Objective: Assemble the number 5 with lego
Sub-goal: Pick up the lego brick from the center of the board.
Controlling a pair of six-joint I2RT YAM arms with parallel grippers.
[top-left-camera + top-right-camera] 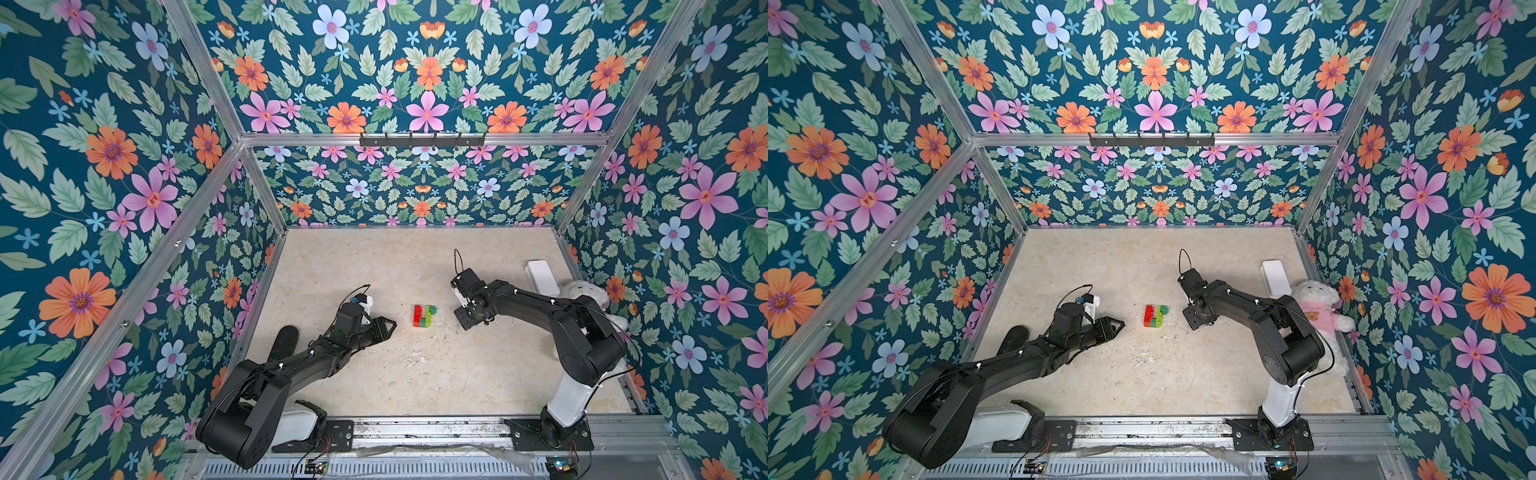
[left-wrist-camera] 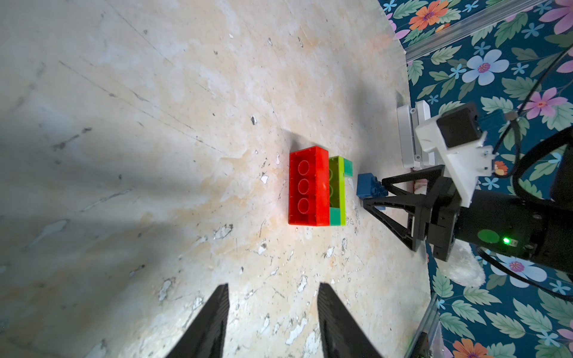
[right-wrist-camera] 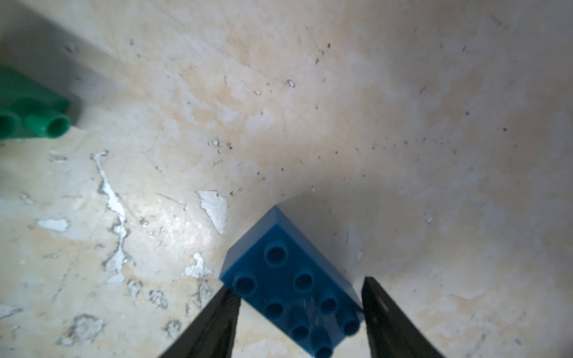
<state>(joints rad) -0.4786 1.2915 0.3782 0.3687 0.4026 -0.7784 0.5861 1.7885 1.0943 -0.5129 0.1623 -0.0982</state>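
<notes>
Blue plastic, hard and glossy: one blue brick [image 3: 279, 257] sits on the counter [image 1: 415, 374] with its studs facing the right wrist camera. It is between the fingers of the right claw [image 3: 297, 283]. The jaws stand partly apart astride it, and the brick is skewed to them, corner-on. One finger overlaps a corner. Whether either finger presses on the brick cannot be told.

The number 5 [image 1: 423, 316] is part-built and lies on its side at mid-counter, between the two arms. It shows a red brick [image 2: 307, 186], a lime-green brick [image 2: 341, 192] and two small dark-green bricks [image 2: 348, 167], one at each end of the lime-green. The blue brick is just to its right, a little apart from it. Left claw [image 2: 273, 285] hovers to the left of the figure, fingers well apart, holding nothing.

Handling, as judged:
- The bricks look light and stiff and should not crush. Their smooth walls are likely slippery under the fingers.
- Best hold is across the two long flat walls, square-on and clear of the studs. A skewed pinch would probably spin the brick or squirt it out.
- The figure rests loose and should slide when pushed, so it likely needs bracing from the left during the press.
- The blue piece likely seats on the studs of the far dark-green brick. The joint there is small and could pop apart if levered.

A white box [image 1: 542, 276] lies far right.
</notes>
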